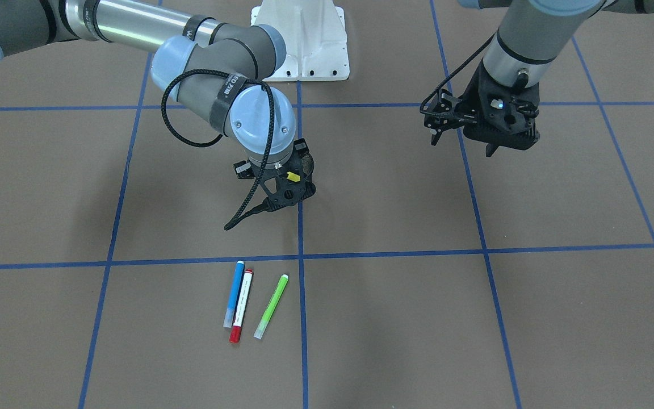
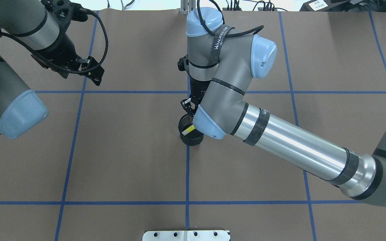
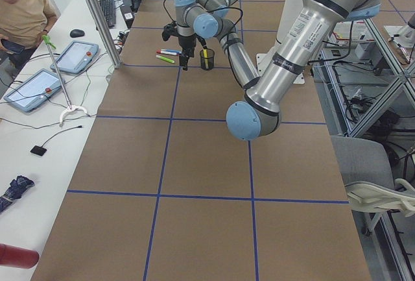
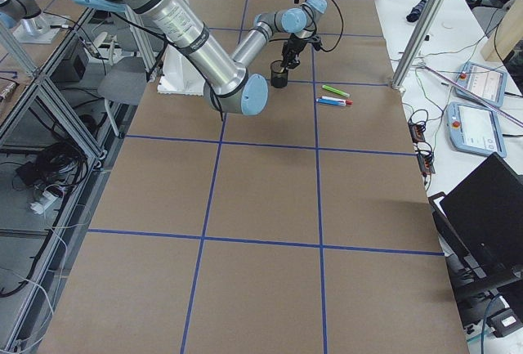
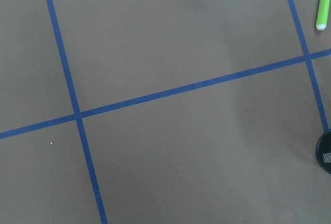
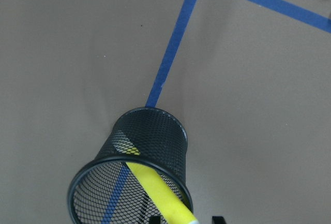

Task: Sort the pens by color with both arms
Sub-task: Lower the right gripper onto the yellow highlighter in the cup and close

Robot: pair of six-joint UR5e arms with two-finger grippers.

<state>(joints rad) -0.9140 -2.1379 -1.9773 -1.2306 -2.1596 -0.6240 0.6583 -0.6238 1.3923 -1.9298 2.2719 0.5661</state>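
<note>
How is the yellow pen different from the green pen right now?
The yellow pen leans tilted inside the black mesh cup, while the green pen lies flat on the table. The yellow pen is the only pen in the cup. The green pen lies next to the blue pen and the red-ended pen, a little apart from them. Both are slim, bright markers.

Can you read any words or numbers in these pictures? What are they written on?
"WANJEED": on the black strap around the right arm; the smaller marks after it are too blurred to read.
Tiny print on the white barrel of the red-ended pen: too small to read.
White label beyond the table's far edge: too blurred to read.
</note>
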